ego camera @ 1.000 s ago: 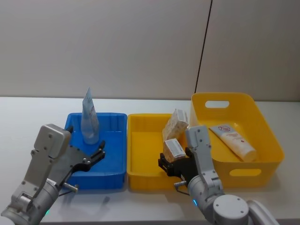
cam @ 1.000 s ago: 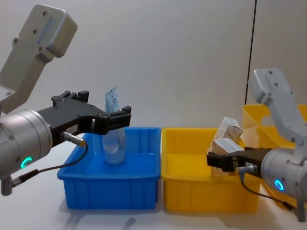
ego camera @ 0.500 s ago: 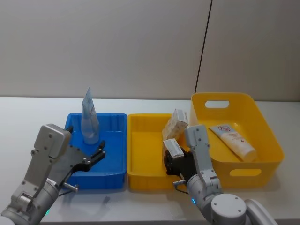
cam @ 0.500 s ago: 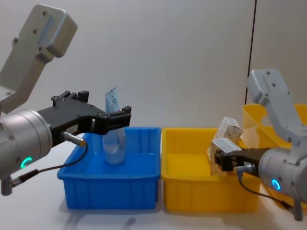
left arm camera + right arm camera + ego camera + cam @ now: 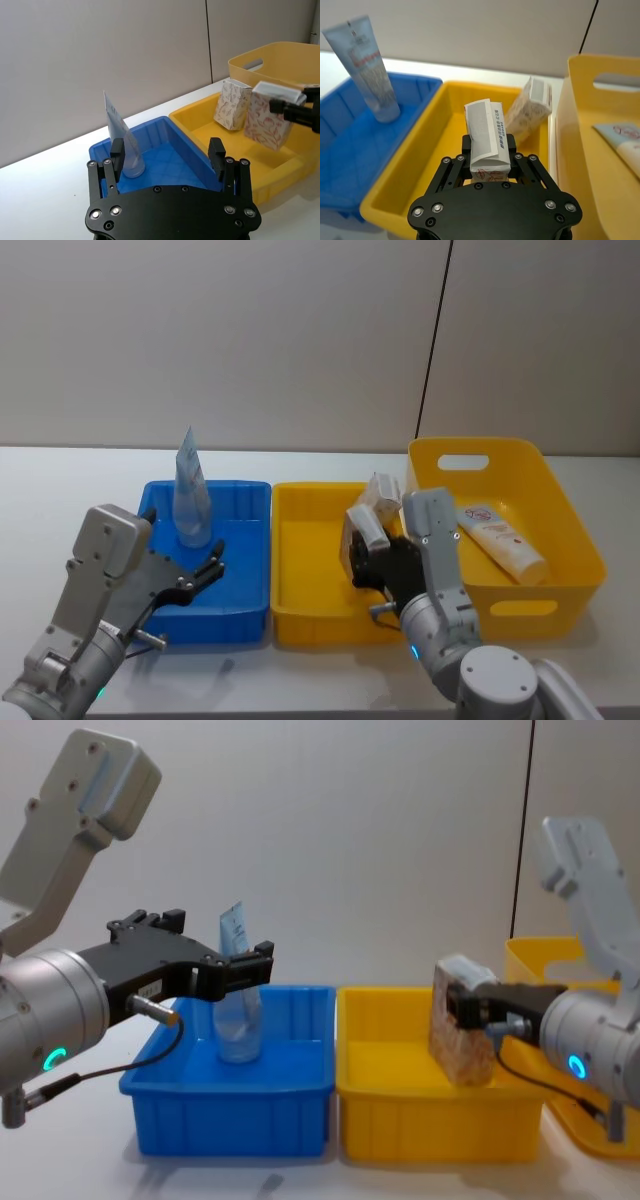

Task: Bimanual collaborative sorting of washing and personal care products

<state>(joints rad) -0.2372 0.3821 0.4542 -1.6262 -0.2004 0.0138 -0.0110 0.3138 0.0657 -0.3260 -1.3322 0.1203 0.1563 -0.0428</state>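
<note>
Left gripper (image 5: 245, 963) wide apart, holding nothing, hovering over near edge of blue bin (image 5: 240, 612). Translucent tube (image 5: 190, 502) upright on cap at bin's far left; likely light, soft-walled, tippy; best pinched low on the body near the cap. Middle yellow bin (image 5: 300, 625): second carton (image 5: 385, 489) leaning on far right wall. Right gripper (image 5: 487, 157) clamped on patterned carton (image 5: 461, 1036), lifted above bin floor, tilted. Carton likely light, thin card, crushable; hold across flat faces, gentle squeeze. Large yellow bin (image 5: 575, 540) far right: pale tube with red logo (image 5: 498, 537) lying flat inside; likely heavier, squashy, slick; grip mid-body across width.
</note>
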